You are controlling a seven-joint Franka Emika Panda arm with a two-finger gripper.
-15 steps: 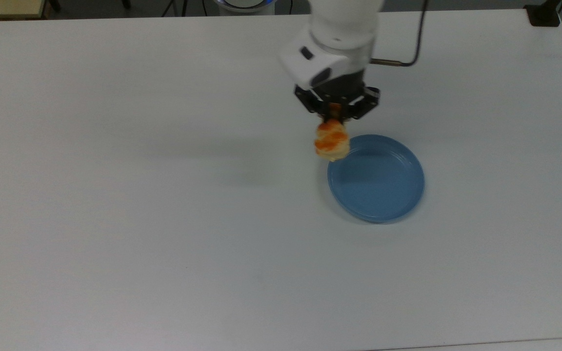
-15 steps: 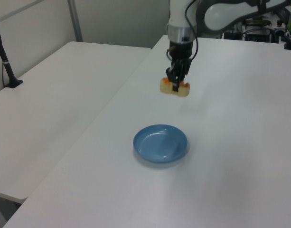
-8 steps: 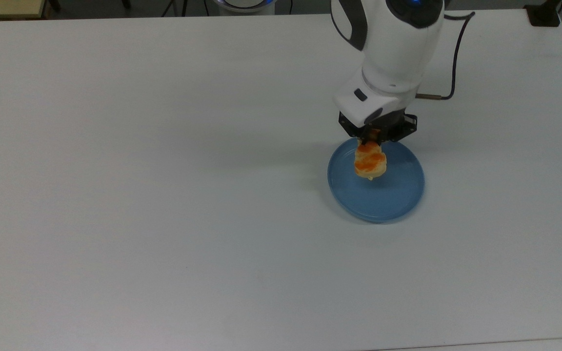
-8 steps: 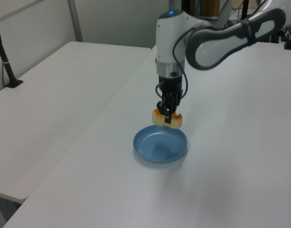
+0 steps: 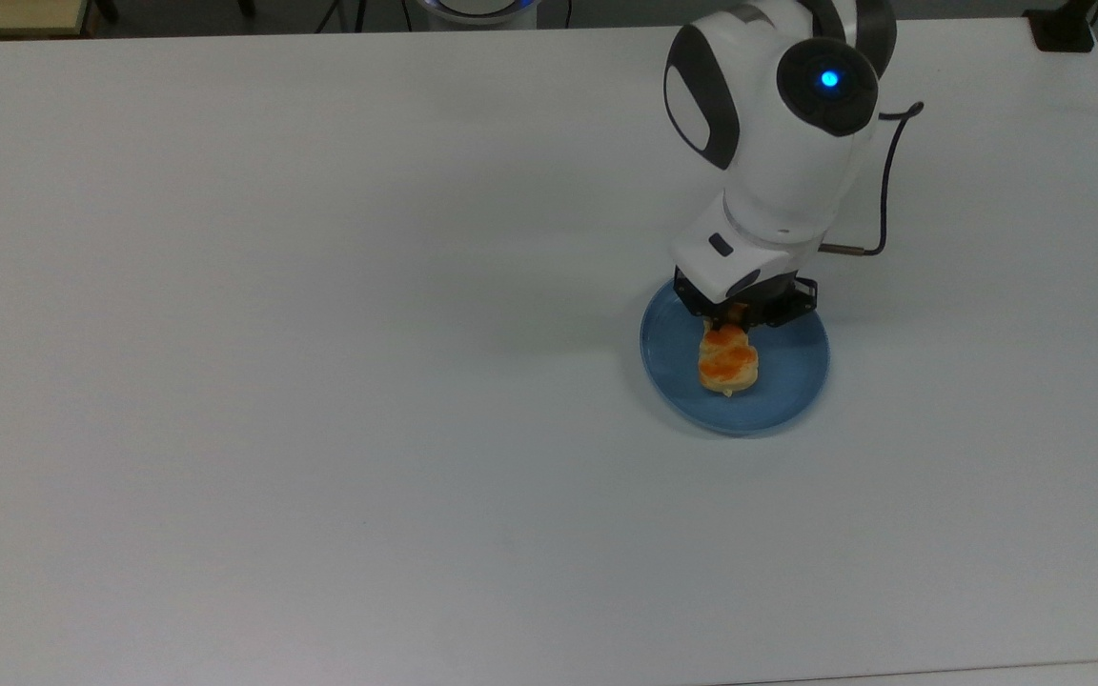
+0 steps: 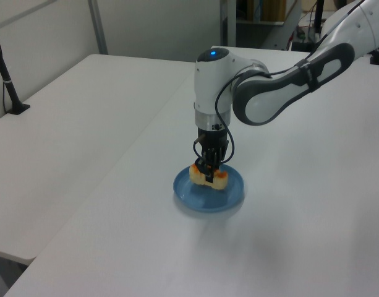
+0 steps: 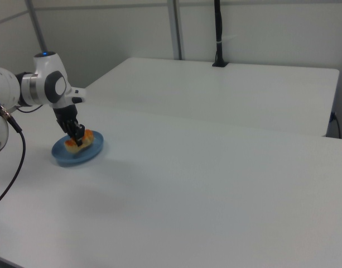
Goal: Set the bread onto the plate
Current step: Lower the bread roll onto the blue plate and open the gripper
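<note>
Table [image 5: 320, 381] white, bare around the work. Plate [image 5: 802, 381] sits under my arm. Bread [image 5: 728, 362] is low over the plate's middle, seemingly resting on it or just off it. My gripper [image 6: 209, 176] is closed across the bread's middle. Transport looks done; what remains, I judge, is opening and lifting away.

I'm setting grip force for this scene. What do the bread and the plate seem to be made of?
The bread: looks like a soft baked roll or a foam or plastic replica, with a pale yellow body and a glossy orange-brown glaze on its bumps; which one is not clear. The plate: probably plastic, an even light blue with a smooth, slightly shiny surface and a thin moulded rim. The gripper holds the bread over it.
</note>
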